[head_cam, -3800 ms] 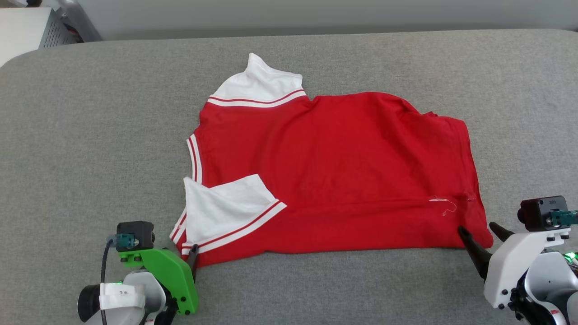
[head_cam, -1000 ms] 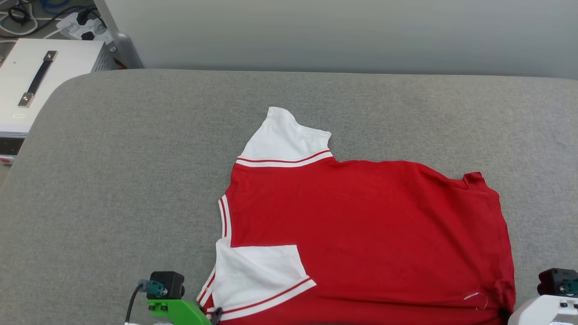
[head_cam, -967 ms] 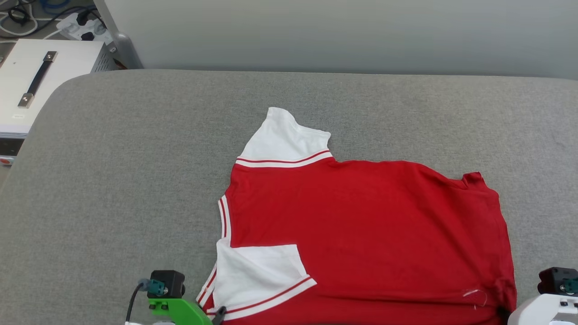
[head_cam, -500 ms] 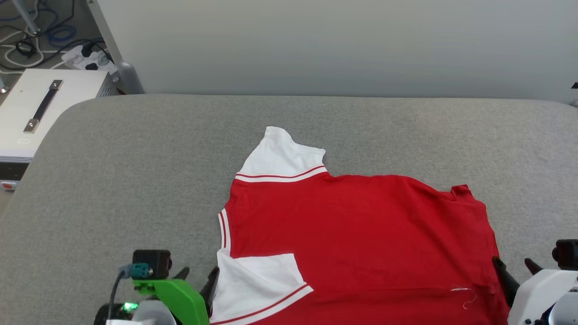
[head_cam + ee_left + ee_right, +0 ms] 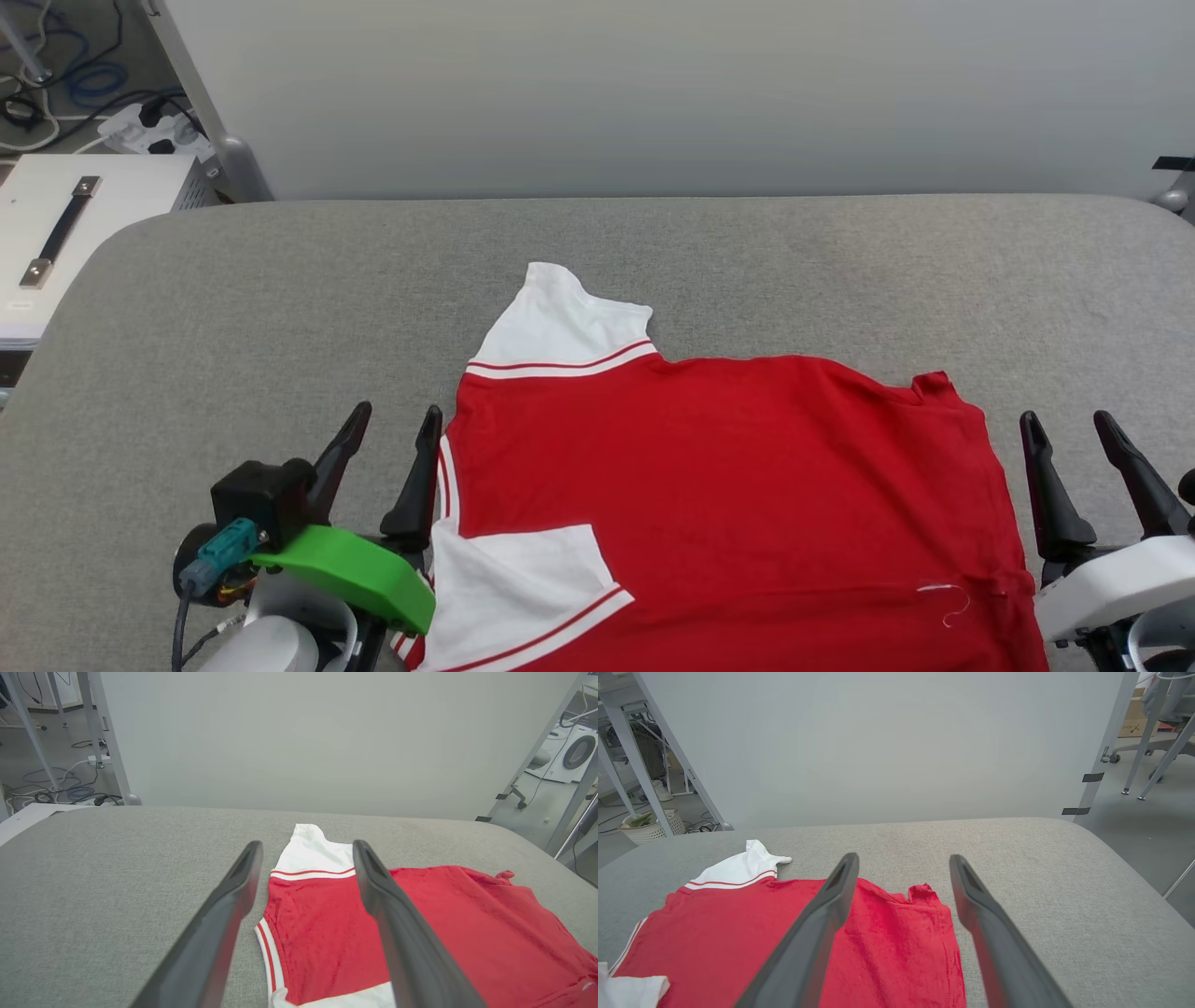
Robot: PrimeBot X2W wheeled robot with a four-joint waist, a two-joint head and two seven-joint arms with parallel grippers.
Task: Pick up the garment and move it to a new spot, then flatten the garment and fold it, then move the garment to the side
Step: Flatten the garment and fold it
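The garment is a red shirt lying flat on the grey padded table, back side up, with one white cuffed sleeve at its far left corner and another folded over its near left. My left gripper stands open just off the shirt's left edge, nothing between its fingers. My right gripper stands open just past the shirt's right edge, also empty. The left wrist view looks over the garment past the open left gripper. In the right wrist view the garment lies below the open right gripper.
A pale wall panel rises behind the table's far edge. A white box with a dark handle and cables sit on the floor at the far left. Bare grey surface spreads to the left, right and behind the shirt.
Both grippers have risen beside the shirt's left and right edges. The head camera has shifted, so the shirt sits differently in the picture.
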